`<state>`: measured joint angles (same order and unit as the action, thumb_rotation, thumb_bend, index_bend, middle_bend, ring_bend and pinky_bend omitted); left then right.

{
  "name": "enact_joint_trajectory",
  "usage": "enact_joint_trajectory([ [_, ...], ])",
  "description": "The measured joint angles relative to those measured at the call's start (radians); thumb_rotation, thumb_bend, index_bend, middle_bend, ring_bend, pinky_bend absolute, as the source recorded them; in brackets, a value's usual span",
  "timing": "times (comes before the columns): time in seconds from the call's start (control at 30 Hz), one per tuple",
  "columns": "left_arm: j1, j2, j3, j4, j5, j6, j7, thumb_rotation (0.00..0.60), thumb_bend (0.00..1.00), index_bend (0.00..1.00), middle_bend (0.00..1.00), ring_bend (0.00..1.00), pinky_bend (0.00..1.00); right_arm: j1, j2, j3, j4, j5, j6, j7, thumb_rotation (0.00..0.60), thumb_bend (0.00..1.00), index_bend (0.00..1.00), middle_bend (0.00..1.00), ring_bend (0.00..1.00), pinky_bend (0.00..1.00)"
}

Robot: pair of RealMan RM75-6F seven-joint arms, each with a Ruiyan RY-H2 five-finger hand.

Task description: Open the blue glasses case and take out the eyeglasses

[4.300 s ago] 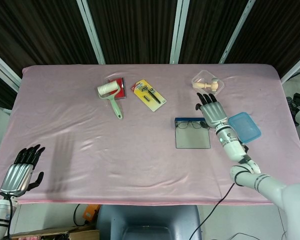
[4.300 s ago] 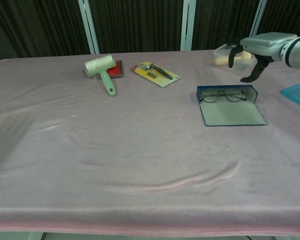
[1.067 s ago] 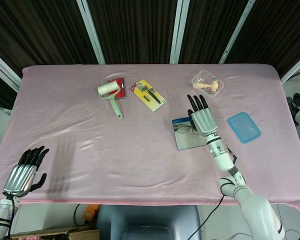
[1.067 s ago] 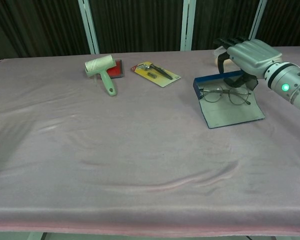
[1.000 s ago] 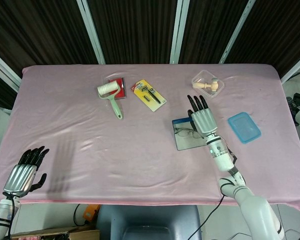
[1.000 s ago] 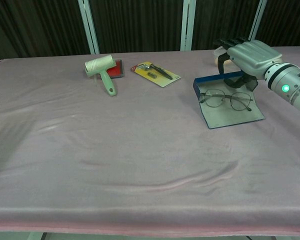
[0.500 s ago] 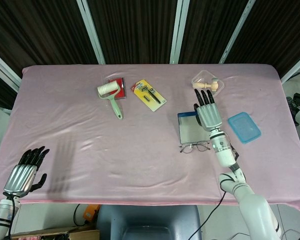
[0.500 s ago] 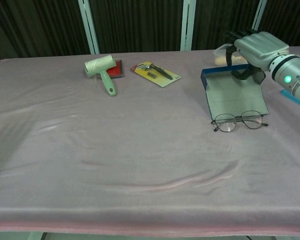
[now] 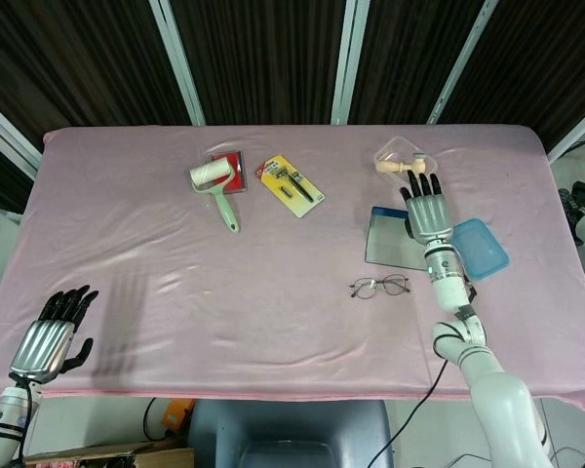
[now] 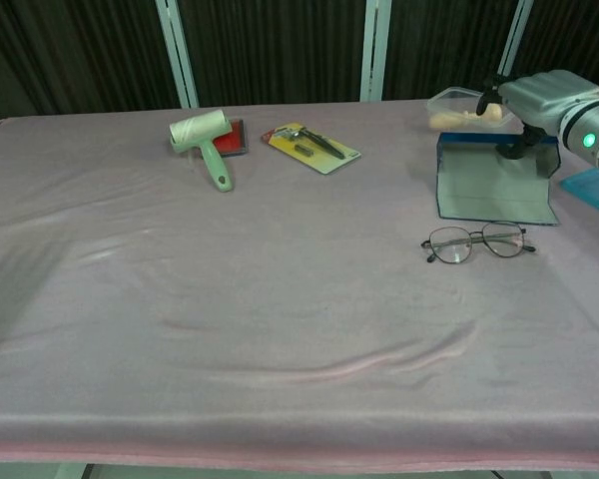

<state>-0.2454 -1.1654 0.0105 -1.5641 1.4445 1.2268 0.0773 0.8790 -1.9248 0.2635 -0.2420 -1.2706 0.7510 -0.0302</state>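
Note:
The eyeglasses lie alone on the pink cloth, just in front of the case and apart from it. The blue glasses case is open, grey inside showing, with nothing in it. My right hand grips the case's far right rim and holds that side tipped up. My left hand hangs off the table's near left corner, fingers apart and holding nothing; the chest view does not show it.
A green lint roller and a yellow blister pack lie at the back. A clear tub with a wooden piece sits behind the case. A blue lid lies right of the case.
The glasses slid out of the case onto the cloth and stayed there. My right hand carried the open case to the right, away from them. The left hand stayed put.

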Motion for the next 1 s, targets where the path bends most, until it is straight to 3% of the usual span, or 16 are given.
enact_joint_trajectory([
  [0.23,0.001,-0.002,-0.004,-0.001,-0.01,0.004,0.008,0.6,0.42,0.0,0.0,0.0,0.03,-0.036,0.114,-0.032,-0.188,-0.028,-0.027,0.039,0.6,0.32,0.17,0.0,0.0,0.0],
  [0.5,0.008,-0.001,-0.003,-0.007,-0.004,0.02,0.013,0.6,0.42,0.0,0.0,0.0,0.03,-0.106,0.35,-0.102,-0.629,-0.132,0.087,0.088,0.6,0.37,0.51,0.0,0.0,0.0],
  [0.67,0.012,0.0,-0.002,-0.009,0.003,0.03,0.012,0.6,0.42,0.0,0.0,0.0,0.03,-0.155,0.496,-0.156,-0.869,-0.196,0.17,0.055,0.6,0.38,0.57,0.0,0.0,0.0],
  [0.8,0.012,0.0,0.002,-0.011,0.01,0.03,0.015,0.6,0.42,0.0,0.0,0.0,0.03,-0.176,0.533,-0.19,-0.93,-0.205,0.167,0.018,0.6,0.42,0.6,0.0,0.0,0.0],
  [1.0,0.011,-0.001,0.001,-0.011,0.007,0.025,0.016,0.6,0.42,0.0,0.0,0.0,0.03,-0.176,0.48,-0.198,-0.883,-0.184,0.13,0.02,0.6,0.44,0.61,0.0,0.0,0.0],
])
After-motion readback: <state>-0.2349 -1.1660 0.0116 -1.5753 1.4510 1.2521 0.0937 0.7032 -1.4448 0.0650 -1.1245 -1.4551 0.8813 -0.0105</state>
